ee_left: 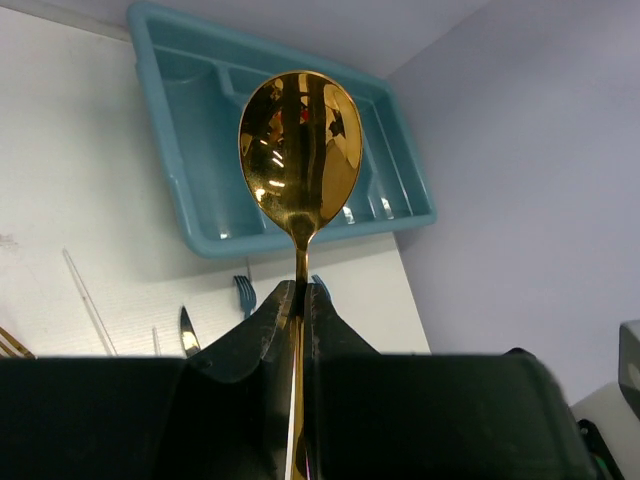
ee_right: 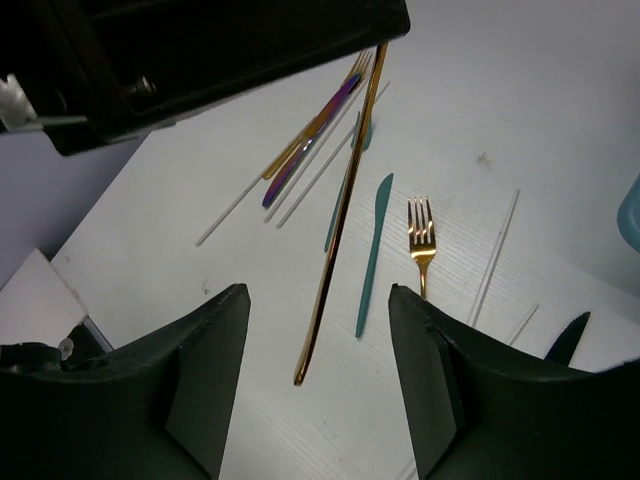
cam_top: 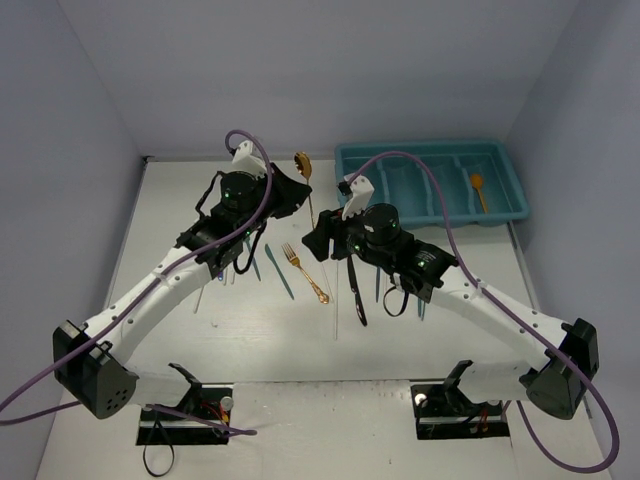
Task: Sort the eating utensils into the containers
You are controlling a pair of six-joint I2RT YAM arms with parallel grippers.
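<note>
1. Spoon (ee_left: 300, 150): mirror-bright gold.
2. Tray (ee_left: 205, 235), far right: plain teal.
3. Knife (ee_right: 372, 260): teal; fork (ee_right: 421, 232) to its right: gold.
4. Small spoon (cam_top: 479, 188) in the tray: orange.
5. Table (cam_top: 250, 330): white.
6. Cables (cam_top: 400, 154): purple.

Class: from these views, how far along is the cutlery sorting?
Barely started. Done: an orange utensil lies in the teal tray. In hand: the left jaws clamp a gold spoon by its handle. Left: gold fork, teal knife, purple utensil and others on the table.

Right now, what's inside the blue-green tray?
One orange spoon lies in a compartment of the tray. A purple cable crosses the middle, so a strip there is hidden.
</note>
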